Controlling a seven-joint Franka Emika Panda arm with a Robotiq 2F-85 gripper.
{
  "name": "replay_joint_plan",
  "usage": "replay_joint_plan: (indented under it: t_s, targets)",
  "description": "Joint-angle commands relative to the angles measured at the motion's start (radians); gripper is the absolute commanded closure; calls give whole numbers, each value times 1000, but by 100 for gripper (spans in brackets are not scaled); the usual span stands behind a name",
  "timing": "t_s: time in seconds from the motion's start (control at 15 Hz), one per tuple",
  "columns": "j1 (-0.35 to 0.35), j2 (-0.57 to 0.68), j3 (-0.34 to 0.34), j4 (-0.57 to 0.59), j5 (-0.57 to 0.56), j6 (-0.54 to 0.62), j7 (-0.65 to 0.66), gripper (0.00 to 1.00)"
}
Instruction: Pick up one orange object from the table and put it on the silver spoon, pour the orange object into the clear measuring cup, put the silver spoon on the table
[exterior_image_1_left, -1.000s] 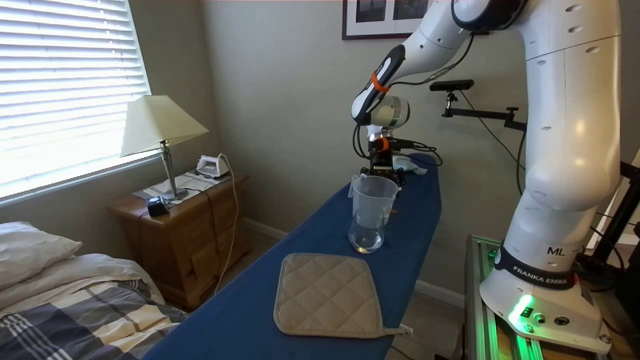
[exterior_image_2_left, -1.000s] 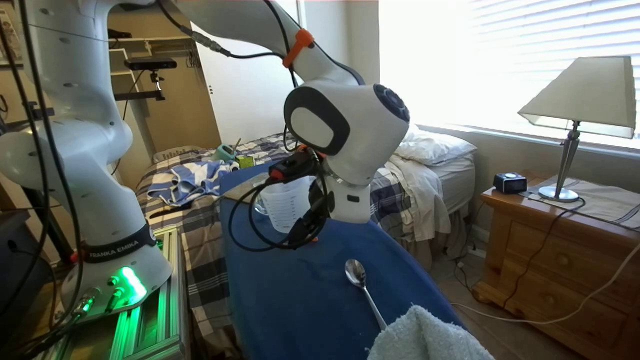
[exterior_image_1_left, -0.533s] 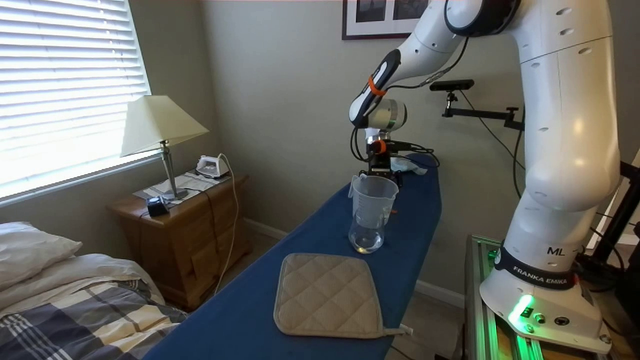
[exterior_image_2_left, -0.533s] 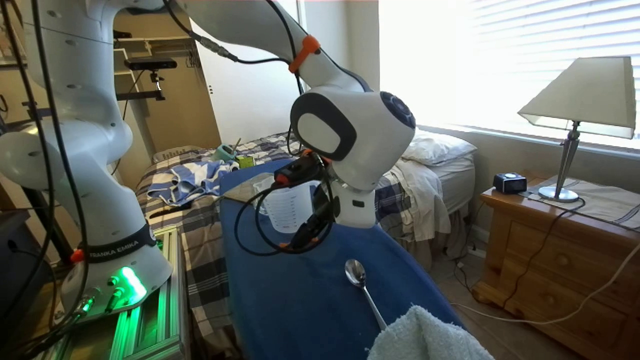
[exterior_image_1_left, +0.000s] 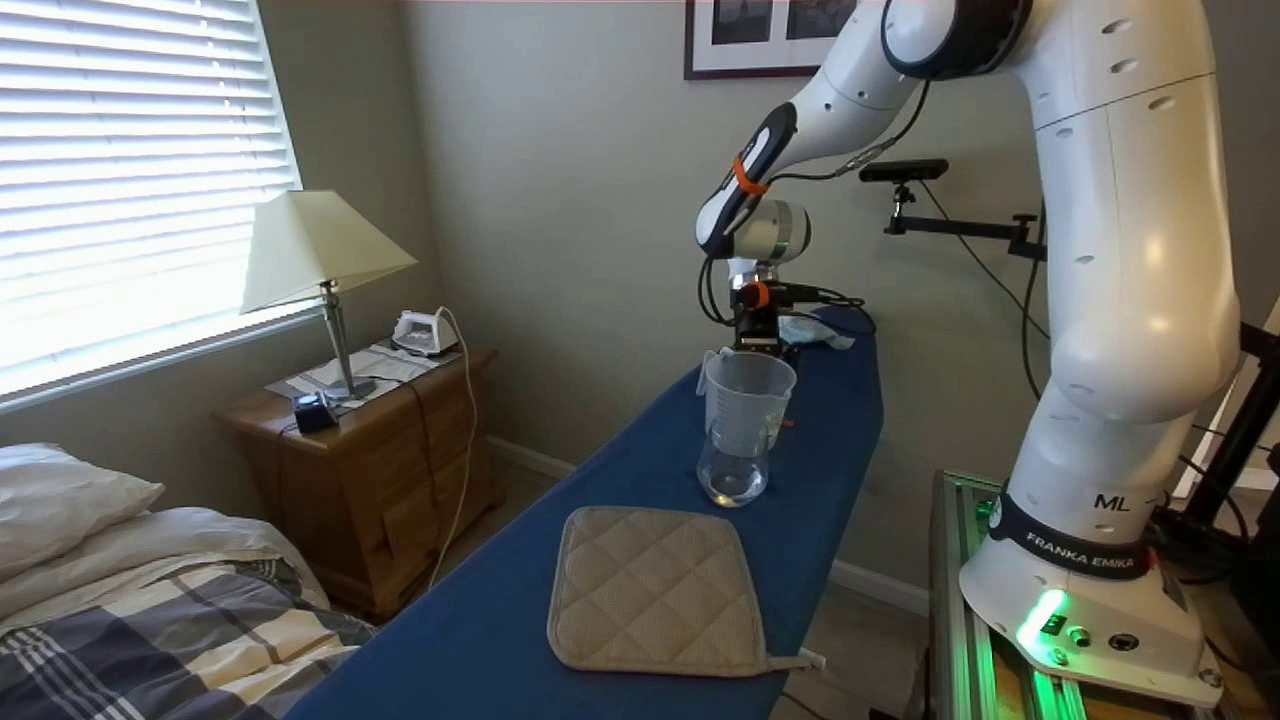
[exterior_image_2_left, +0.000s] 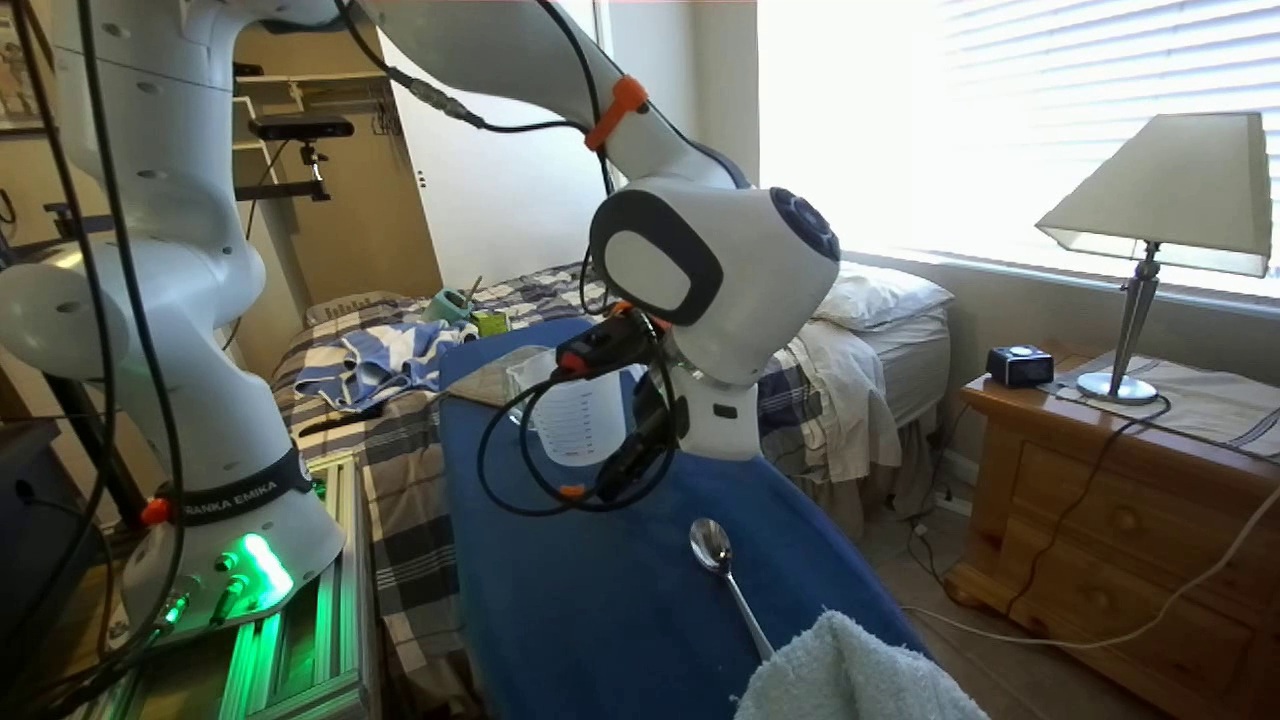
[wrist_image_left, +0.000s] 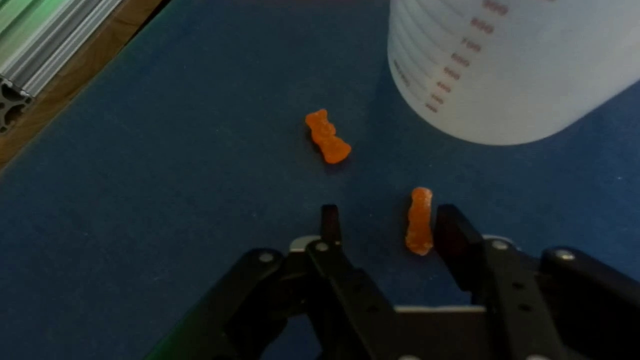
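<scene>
Two orange gummy pieces lie on the dark blue table (wrist_image_left: 175, 200) in the wrist view: one (wrist_image_left: 328, 137) farther off, one (wrist_image_left: 420, 222) between my fingertips, close to the right finger. My gripper (wrist_image_left: 385, 222) is open and holds nothing. The clear measuring cup (wrist_image_left: 505, 75), with red marks, stands upright beyond the pieces; it shows in both exterior views (exterior_image_1_left: 750, 400) (exterior_image_2_left: 580, 420). An orange piece (exterior_image_2_left: 572, 491) also shows beside the gripper in an exterior view. The silver spoon (exterior_image_2_left: 711, 548) lies on the table there, its handle end hidden by a towel. In an exterior view the cup hides my fingertips.
A smaller clear container (exterior_image_1_left: 733, 475) stands right by the measuring cup. A beige quilted pad (exterior_image_1_left: 655, 590) lies nearer that camera. The pale towel (exterior_image_2_left: 860, 680) sits at the spoon's handle end. A nightstand (exterior_image_2_left: 1110, 510) with a lamp stands beyond the table.
The arm and gripper have moved a little away from the measuring cup and slightly lower. An orange piece now shows beside the gripper. The cup and spoon have not moved.
</scene>
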Motion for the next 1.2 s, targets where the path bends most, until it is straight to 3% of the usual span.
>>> replay_joint_plan:
  t_s: [0.0,0.2,0.27,0.4,0.47,0.6,0.8,0.87,1.13]
  targets:
    - [-20,22,9,30,24,-14,-18,50]
    - [-20,21,9,35,24,-15,-17,59]
    - [-21,21,9,37,25,-16,-18,67]
    - [-22,21,9,40,27,-16,-17,70]
    - [-22,21,9,43,27,-17,-17,77]
    - [-23,21,9,46,27,-17,-17,77]
    - [-24,22,9,48,28,-18,-16,85]
    - [-25,22,9,49,28,-19,-16,91]
    - [-27,24,8,50,29,-19,-15,95]
